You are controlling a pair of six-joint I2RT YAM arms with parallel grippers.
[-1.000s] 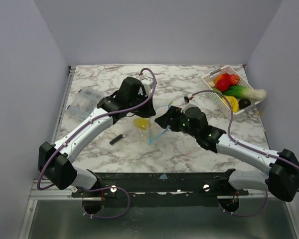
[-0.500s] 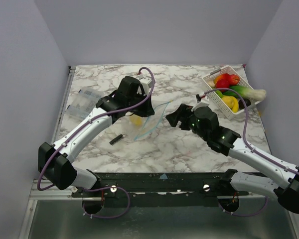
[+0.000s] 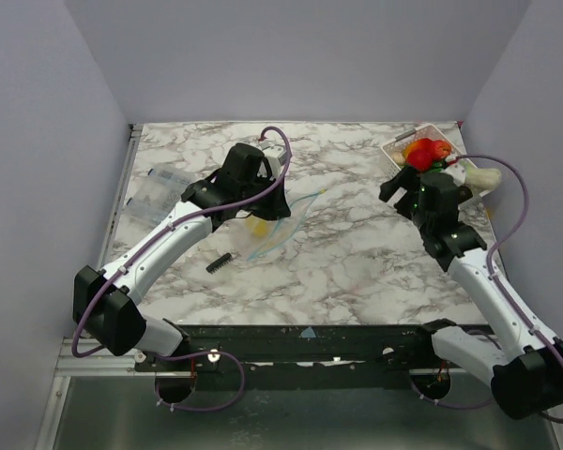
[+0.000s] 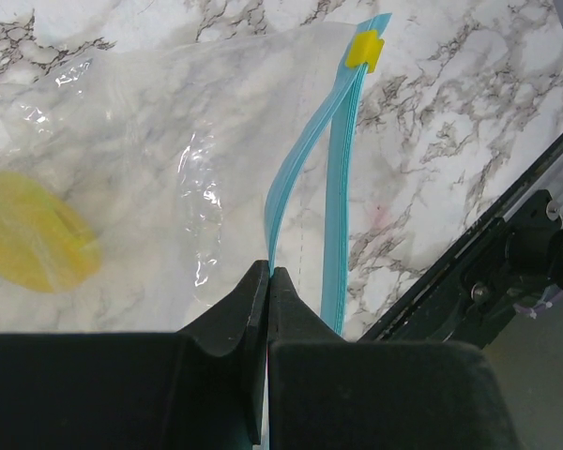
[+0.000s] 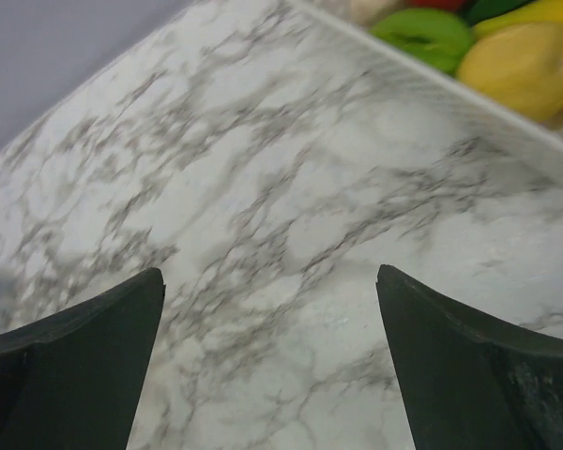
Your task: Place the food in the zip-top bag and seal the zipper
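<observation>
The clear zip-top bag (image 3: 286, 228) lies on the marble with its teal zipper (image 4: 342, 178) open in two strips and a yellow slider (image 4: 364, 49) at the far end. One yellow food piece (image 4: 33, 246) sits inside it, also in the top view (image 3: 256, 227). My left gripper (image 3: 267, 208) is shut on one teal strip at the bag's mouth (image 4: 269, 274). My right gripper (image 3: 394, 187) is open and empty over bare table (image 5: 269, 272), just left of the white basket (image 3: 400, 142). The basket holds red food (image 3: 427, 150), green food (image 5: 422, 26) and yellow food (image 5: 525, 56).
A small black bar (image 3: 219, 262) lies on the table in front of the bag. A clear packet with a white label (image 3: 159, 192) lies at the left edge. A white leek end (image 3: 485, 176) sticks out of the basket's right side. My right arm hides part of the basket.
My right gripper has let go of the bag and swung right to the basket. The bag's mouth has sagged and now hangs from the left gripper alone.
</observation>
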